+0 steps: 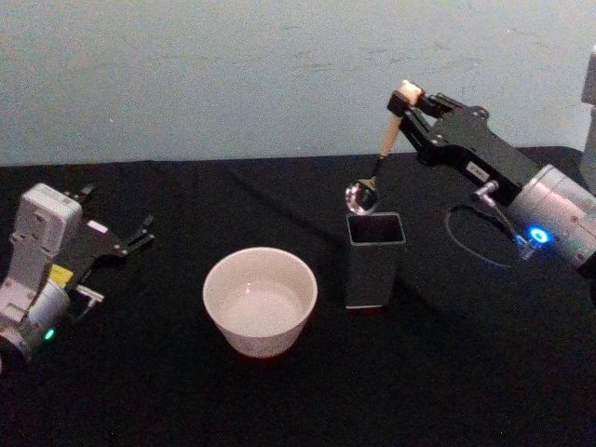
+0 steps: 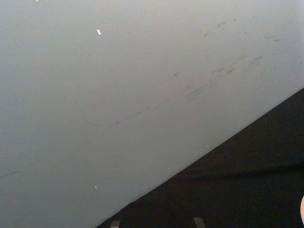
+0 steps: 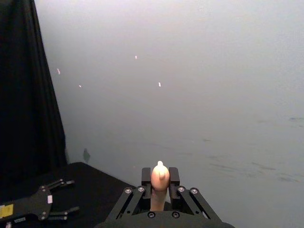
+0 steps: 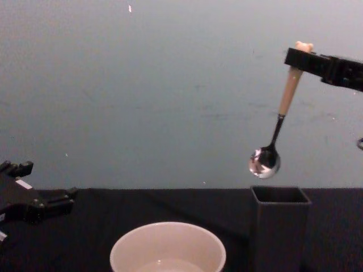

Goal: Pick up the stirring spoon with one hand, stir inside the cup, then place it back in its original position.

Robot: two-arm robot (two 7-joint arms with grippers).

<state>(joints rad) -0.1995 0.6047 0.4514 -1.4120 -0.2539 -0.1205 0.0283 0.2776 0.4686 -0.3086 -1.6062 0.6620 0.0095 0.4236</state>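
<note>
Pale blue-grey wall (image 1: 233,74) behind, black-draped table (image 1: 466,372) in front. We note the right pincer (image 1: 407,104) reaching in from 3 o'clock, raised. It is clamped on the spoon (image 1: 384,146) at the very top of the beige handle, just under the little bear head. Spoon hangs tilted, bowl down, in the air just above the mouth of the dark holder (image 1: 372,275), toward its 11 o'clock, not touching it. Cream cup (image 1: 223,272) stands near the holder's 8 o'clock. Left pincer (image 1: 119,207) lies parked well off at the cup's 9 o'clock, spread apart, holding nothing.

We judge the spoon light and stiff, its metal bowl slick, so the handle is the place to hold. A grip this high lets it swing, so we would go slowly. Cup looks rigid and breakable; we would stir without knocking its wall.
</note>
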